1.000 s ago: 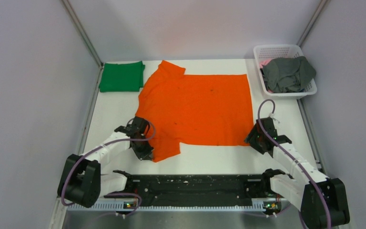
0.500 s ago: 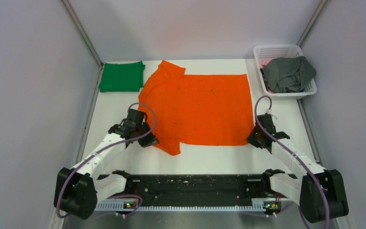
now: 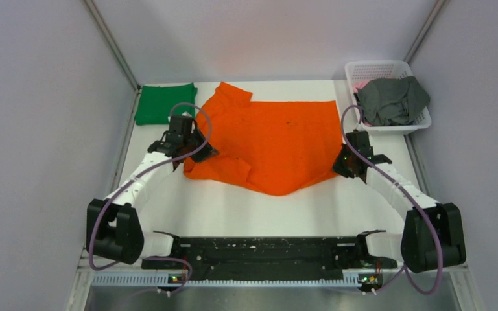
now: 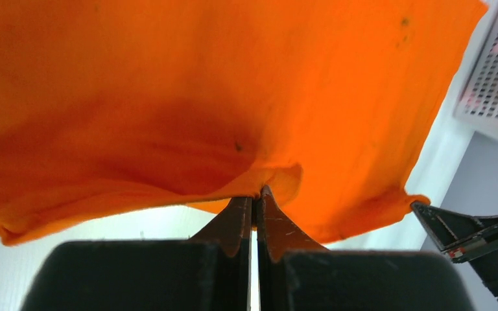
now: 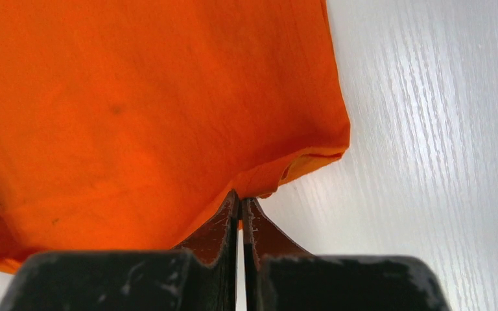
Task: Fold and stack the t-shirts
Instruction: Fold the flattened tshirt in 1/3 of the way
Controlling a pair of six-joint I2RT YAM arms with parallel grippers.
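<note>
The orange t-shirt (image 3: 272, 139) lies mid-table, its near edge lifted and carried over the rest. My left gripper (image 3: 198, 155) is shut on the shirt's near-left edge; in the left wrist view the gripper (image 4: 257, 193) pinches the orange cloth (image 4: 233, 78). My right gripper (image 3: 341, 162) is shut on the near-right corner; in the right wrist view it (image 5: 240, 197) pinches the hem of the orange shirt (image 5: 136, 97). The green t-shirt (image 3: 163, 103) lies folded at the far left. The dark grey t-shirt (image 3: 392, 100) sits crumpled in the basket.
The white lattice basket (image 3: 363, 68) stands at the far right corner, with a bit of pink cloth inside. Grey walls enclose the table on three sides. A black rail (image 3: 266, 249) runs along the near edge between the arm bases.
</note>
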